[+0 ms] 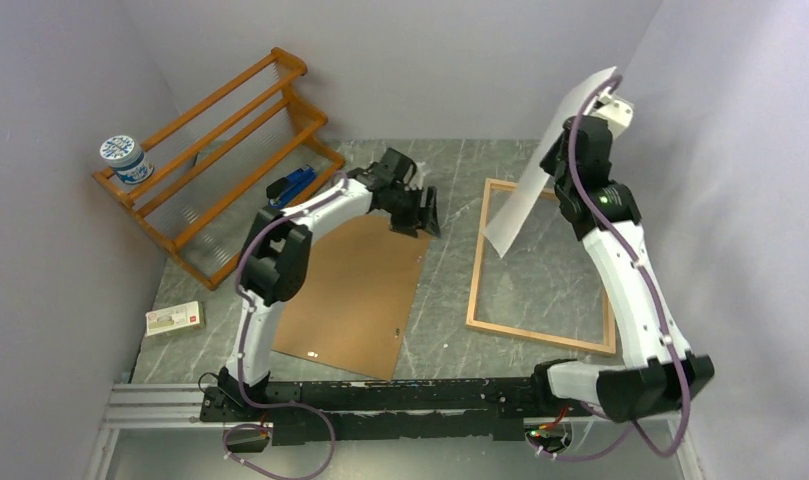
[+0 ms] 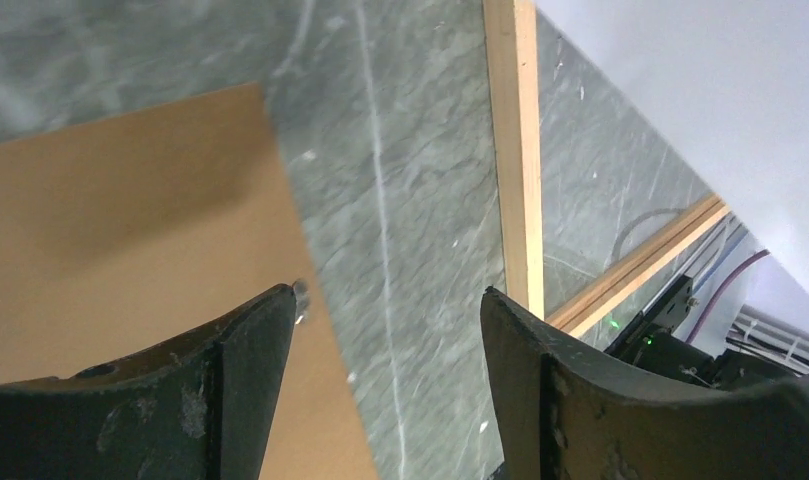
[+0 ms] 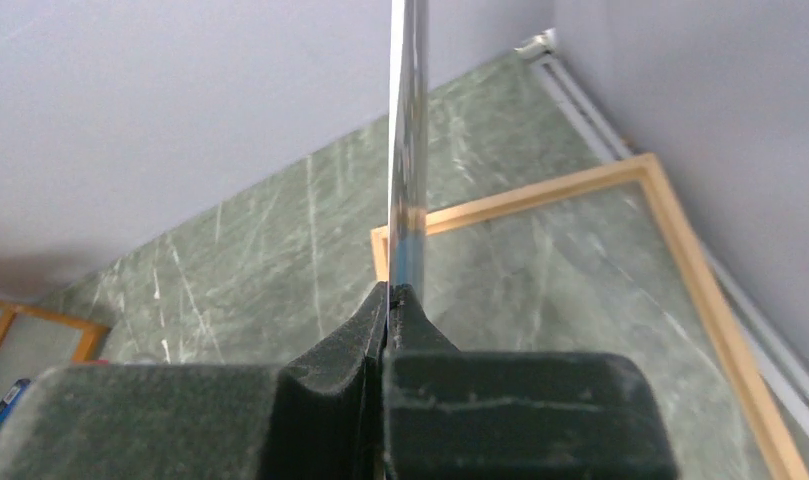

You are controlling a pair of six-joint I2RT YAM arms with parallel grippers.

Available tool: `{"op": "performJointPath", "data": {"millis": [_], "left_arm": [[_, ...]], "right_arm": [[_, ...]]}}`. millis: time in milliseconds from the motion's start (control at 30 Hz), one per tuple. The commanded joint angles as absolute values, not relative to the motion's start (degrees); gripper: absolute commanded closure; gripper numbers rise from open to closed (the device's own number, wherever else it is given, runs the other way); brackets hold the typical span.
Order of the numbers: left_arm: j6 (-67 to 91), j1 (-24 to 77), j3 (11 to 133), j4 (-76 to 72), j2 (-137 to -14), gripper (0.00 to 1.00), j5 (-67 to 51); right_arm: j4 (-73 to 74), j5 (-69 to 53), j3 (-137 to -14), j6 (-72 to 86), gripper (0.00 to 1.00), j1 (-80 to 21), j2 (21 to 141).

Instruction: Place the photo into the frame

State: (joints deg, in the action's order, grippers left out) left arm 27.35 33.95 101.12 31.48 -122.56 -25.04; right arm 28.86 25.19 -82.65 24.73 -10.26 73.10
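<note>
Right gripper [image 3: 388, 300], jaws clamped on the photo's [image 1: 545, 170] edge, holds the sheet raised and tilted above the frame [image 1: 477, 275], which lies flat near the table's [image 1: 445, 290] right edge. Left gripper [image 2: 385, 330], jaws apart and empty, hovers between the brown backing board [image 1: 350, 290] and the frame.

One photo [image 1: 545, 165], one frame [image 1: 540, 336], one backing board [image 1: 350, 290], one rack [image 1: 292, 64], one tub [image 1: 123, 158], one box [image 1: 174, 319]

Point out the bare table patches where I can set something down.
Bare marble: the strip between the backing board and the frame, and the far edge beyond the frame. Crowded: the left side, with the wooden rack and small box.
</note>
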Motion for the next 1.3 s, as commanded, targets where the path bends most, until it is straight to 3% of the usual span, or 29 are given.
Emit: {"op": "performJointPath", "data": {"millis": [0, 467, 633, 933, 1267], "left_arm": [[30.1, 37.8, 107.1, 29.0, -128.7, 0.28, -27.4], [36.5, 45.5, 114.9, 27.8, -139.6, 0.39, -20.7], [36.4, 47.7, 118.1, 31.6, -142.4, 0.45, -14.6], [36.1, 48.8, 121.1, 34.2, -145.8, 0.42, -14.0], [33.2, 49.6, 127.5, 47.2, -150.4, 0.55, -3.9]], "right_arm": [[39.4, 37.0, -84.3, 26.6, 1.00, -10.2, 66.1], [55.2, 39.9, -80.2, 32.1, 1.00, -10.2, 52.8], [57.0, 37.7, -78.9, 34.5, 1.00, -10.2, 51.6], [58.0, 36.4, -78.3, 36.0, 1.00, -10.2, 51.7], [59.9, 33.8, -82.6, 38.5, 1.00, -10.2, 52.5]]}}
